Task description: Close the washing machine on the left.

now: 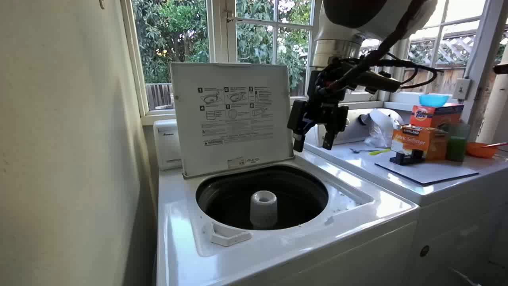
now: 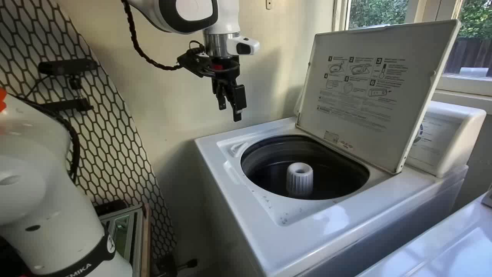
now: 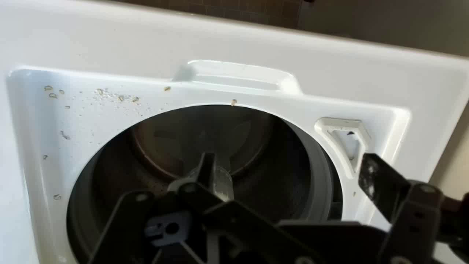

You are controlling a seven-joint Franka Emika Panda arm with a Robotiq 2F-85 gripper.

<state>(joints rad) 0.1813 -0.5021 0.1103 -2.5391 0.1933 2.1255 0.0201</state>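
Windows [image 1: 220, 31] showing greenery [image 1: 174, 31] fill the background at twelve o'clock; a pale wall [image 1: 67, 159] runs along nine o'clock. Washing machine [image 1: 258, 254] stands beside that wall, a neighbouring white appliance [image 1: 456, 222] at its three o'clock bearing a fabric-softener carton [image 1: 414, 139]. Lid [image 1: 234, 115] noted raised and tilted slightly back, printed instructions [image 1: 232, 103] exposed; dark tub [image 1: 228, 198] and centre post [image 1: 264, 214] visible. Claw [image 1: 313, 142] observed released, its two fingers [image 1: 299, 143] parted, suspended higher than the tub. In an exterior view, taken from the claw [image 1: 313, 142], the tub bears seven o'clock and the lid between nine and ten. In an exterior view, taken from the claw [image 2: 230, 109], the tub bears four o'clock and the lid three, well apart from it. Wrist view: fingers [image 3: 381, 187] enter from six o'clock, one seen against the tub, the other at three o'clock of it, below an angular white fitting [image 3: 340, 123]. Pale flecks [image 3: 47, 88] lie on the recessed top [image 3: 383, 123] at ten o'clock of the tub.
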